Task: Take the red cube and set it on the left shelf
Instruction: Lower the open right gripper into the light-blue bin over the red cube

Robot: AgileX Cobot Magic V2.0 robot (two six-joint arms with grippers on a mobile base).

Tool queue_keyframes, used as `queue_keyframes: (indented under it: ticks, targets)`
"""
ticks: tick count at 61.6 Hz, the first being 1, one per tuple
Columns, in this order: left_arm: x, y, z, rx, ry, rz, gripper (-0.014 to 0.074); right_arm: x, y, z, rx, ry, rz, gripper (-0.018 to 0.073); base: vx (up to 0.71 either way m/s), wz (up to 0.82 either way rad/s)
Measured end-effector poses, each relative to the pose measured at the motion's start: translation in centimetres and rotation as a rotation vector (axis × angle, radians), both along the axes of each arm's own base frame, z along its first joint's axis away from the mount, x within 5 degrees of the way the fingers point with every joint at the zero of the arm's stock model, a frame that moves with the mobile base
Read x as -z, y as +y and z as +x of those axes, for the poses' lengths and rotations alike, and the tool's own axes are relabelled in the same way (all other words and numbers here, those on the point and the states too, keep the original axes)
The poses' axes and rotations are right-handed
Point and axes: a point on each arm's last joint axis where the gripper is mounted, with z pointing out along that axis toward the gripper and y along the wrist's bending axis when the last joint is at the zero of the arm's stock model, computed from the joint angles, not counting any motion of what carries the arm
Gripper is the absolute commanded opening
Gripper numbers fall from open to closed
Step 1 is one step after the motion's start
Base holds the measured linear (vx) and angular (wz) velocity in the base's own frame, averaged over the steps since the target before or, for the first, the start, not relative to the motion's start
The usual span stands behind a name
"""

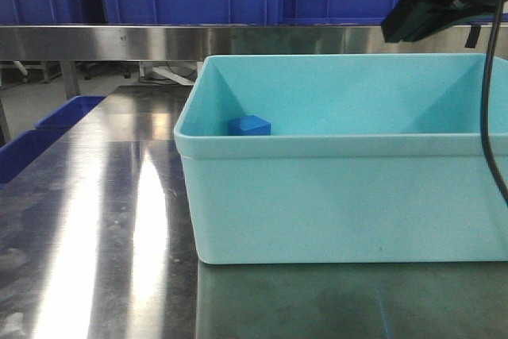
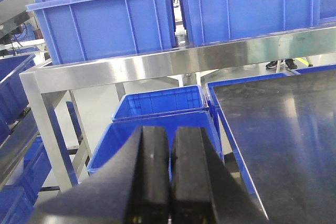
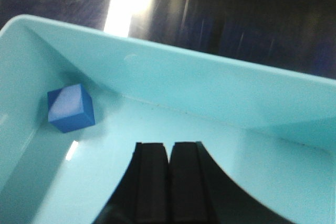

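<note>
Right gripper (image 3: pixel 169 153) pinched closed on nothing, above teal bin (image 1: pixel 341 196) on steel tabletop (image 1: pixel 95 220). Small blue cube (image 3: pixel 71 107) by bin's left corner. Left gripper (image 2: pixel 171 140) closed, empty, beyond tabletop's edge above blue crates (image 2: pixel 157 108). Red cube: whereabouts cannot tell.

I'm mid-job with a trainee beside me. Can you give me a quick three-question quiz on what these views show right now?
1. True or false: the right gripper is holding the blue cube.
2. Where does the blue cube lie? A) in the middle of the teal bin floor B) in a corner of the teal bin C) on the bin's rim
3. Fill in: the left gripper has its jaws ____, with nothing between them.
Key: 1 false; 2 B; 3 shut.
</note>
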Motion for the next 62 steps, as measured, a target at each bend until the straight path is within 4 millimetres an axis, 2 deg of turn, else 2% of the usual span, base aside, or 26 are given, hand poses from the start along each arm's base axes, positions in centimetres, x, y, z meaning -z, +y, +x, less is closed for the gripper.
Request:
queue_keyframes:
  ticks: [4,7,11,16,21,30,44,62]
  targets:
    - [0.0,0.0,0.0,0.000,0.000,0.000,0.0106,0.2,0.0,0.0,-0.010,0.007,-0.026,0.0081,0.00,0.00]
    - [0.0,0.0,0.0,0.000,0.000,0.000,0.0106,0.4,-0.1,0.0,-0.025,0.013,-0.060,0.0144,0.00,0.00]
    - [0.0,0.0,0.0,0.000,0.000,0.000,0.0106,0.6,-0.1,0.1,-0.045,0.019,-0.097,0.0277,0.00,0.00]
    - [0.0,0.0,0.0,0.000,0.000,0.000,0.0106,0.7,0.0,0.2,-0.057,0.030,-0.122,0.0515,0.00,0.00]
    - [0.0,0.0,0.0,0.000,0.000,0.000,0.0106,0.7,0.1,0.5,-0.062,0.045,-0.135,0.0613,0.00,0.00]
    - [0.0,0.0,0.0,0.000,0.000,0.000,0.0106,1.0,0.3,1.0,-0.063,0.090,-0.153,0.0596,0.00,0.00]
    - [0.0,0.0,0.0,0.000,0.000,0.000,0.0106,2.6,0.4,1.2,-0.068,0.206,-0.196,0.0577,0.00,0.00]
    - [0.0,0.0,0.0,0.000,0.000,0.000,0.0106,4.8,1.9,1.5,-0.114,0.278,-0.229,0.0577,0.00,0.00]
